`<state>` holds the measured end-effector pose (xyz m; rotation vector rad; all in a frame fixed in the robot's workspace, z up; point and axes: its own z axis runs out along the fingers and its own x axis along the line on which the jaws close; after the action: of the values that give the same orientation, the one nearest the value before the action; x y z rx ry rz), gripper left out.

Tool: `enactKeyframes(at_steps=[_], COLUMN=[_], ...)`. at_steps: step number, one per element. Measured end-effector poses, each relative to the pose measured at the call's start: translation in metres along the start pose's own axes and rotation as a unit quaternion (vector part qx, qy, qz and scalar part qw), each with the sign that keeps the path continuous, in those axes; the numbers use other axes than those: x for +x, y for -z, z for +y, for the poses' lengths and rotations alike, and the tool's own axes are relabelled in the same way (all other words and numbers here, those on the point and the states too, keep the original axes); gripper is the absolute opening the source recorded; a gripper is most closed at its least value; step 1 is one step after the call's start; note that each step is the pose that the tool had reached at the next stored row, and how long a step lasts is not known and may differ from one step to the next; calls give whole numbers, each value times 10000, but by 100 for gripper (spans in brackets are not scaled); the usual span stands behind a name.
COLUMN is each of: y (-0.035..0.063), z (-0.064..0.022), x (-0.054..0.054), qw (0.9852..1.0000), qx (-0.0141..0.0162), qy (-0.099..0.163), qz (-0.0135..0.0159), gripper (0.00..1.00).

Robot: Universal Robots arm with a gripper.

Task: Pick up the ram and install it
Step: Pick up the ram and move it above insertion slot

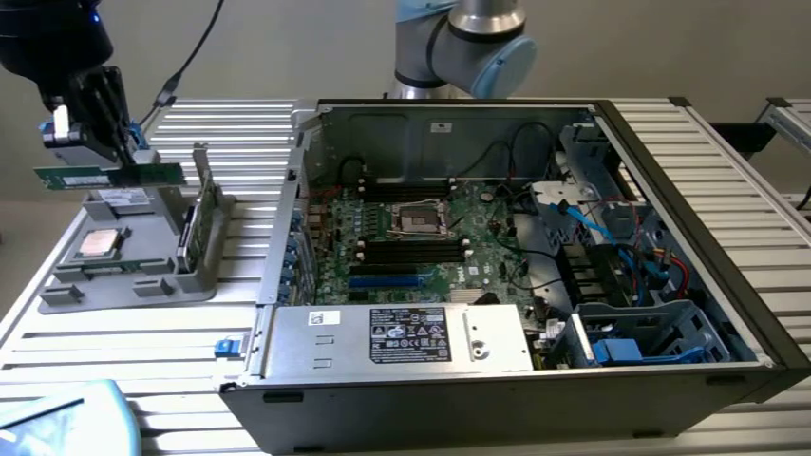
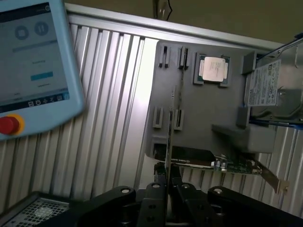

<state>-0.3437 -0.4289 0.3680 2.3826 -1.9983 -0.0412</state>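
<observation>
Slatted aluminium table (image 1: 152,332): gripper (image 1: 124,163) clamped mid-length on the ram (image 1: 70,178), held level just above grey parts tray (image 1: 127,285), probably for balance.

We note, upper left of the exterior view: ram (image 1: 76,178) dark green, gripper (image 1: 124,157) black. Below it the tray (image 1: 114,290) is plain grey, its processor (image 1: 102,244) silver. Centre: motherboard (image 1: 476,237) green, with blue cables (image 1: 609,223) at right. The table (image 1: 241,123) is ribbed silver, the pendant (image 2: 33,61) pale blue, its button (image 2: 8,125) red.

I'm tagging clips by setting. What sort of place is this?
Probably a robotics lab bench for computer assembly: an open desktop case lies on a slotted aluminium table, a grey fixture holds a processor, and the gripper holds the ram.
</observation>
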Motion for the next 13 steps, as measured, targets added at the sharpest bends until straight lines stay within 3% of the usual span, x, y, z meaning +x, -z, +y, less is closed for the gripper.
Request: enactKeyframes(at_steps=[8,13], y=[176,253], z=[-267,-437], x=[58,96], qw=[9999,9996], qx=[24,46], qy=[7,13], qz=[-157,-282], gripper=[14,14])
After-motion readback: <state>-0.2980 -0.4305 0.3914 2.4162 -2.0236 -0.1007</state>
